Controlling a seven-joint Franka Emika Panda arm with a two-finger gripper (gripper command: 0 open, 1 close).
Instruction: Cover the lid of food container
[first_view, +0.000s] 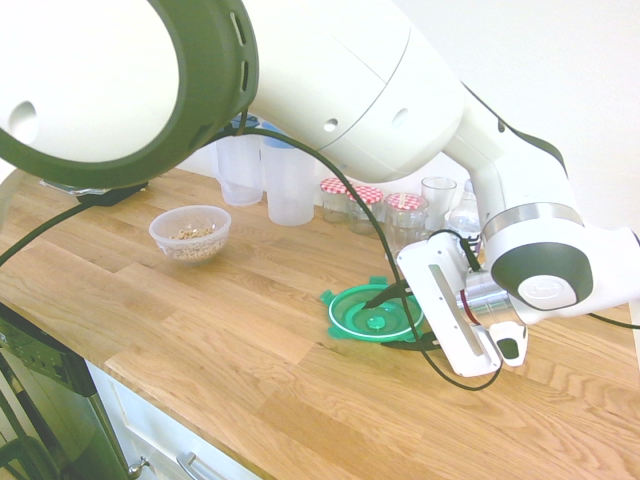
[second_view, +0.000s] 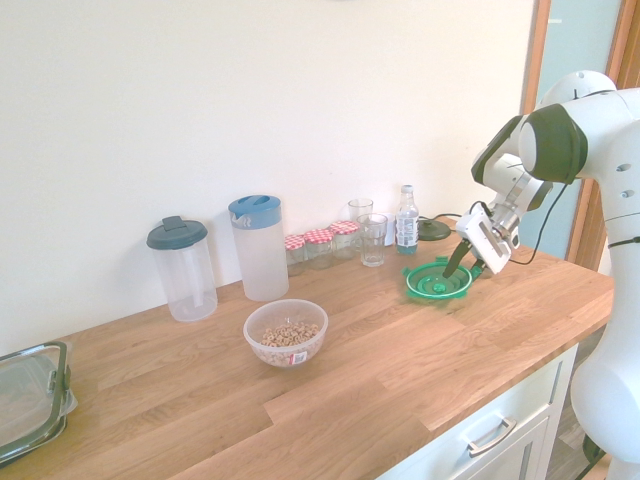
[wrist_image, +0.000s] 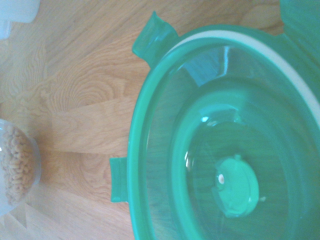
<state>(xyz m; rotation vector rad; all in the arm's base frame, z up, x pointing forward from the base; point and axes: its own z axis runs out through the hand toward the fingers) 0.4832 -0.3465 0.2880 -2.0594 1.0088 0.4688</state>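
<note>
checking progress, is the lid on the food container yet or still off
Off. The green lid lies flat on the wooden counter under the gripper, apart from the food container, which stands uncovered with grains showing.

Green round lid (first_view: 372, 313) flat on counter, grain-filled clear food container (first_view: 190, 233) well apart

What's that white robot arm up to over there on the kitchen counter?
It is going for the round green plastic lid lying flat on the wooden countertop. Its gripper is angled down over the lid, one dark finger above the inside and one by the rim, not yet clamped. The lid belongs on the small round transparent bowl of brownish grains, which sits uncovered further along the counter, apart from the lid. Pitchers, jars and glasses stand by the wall.
</note>
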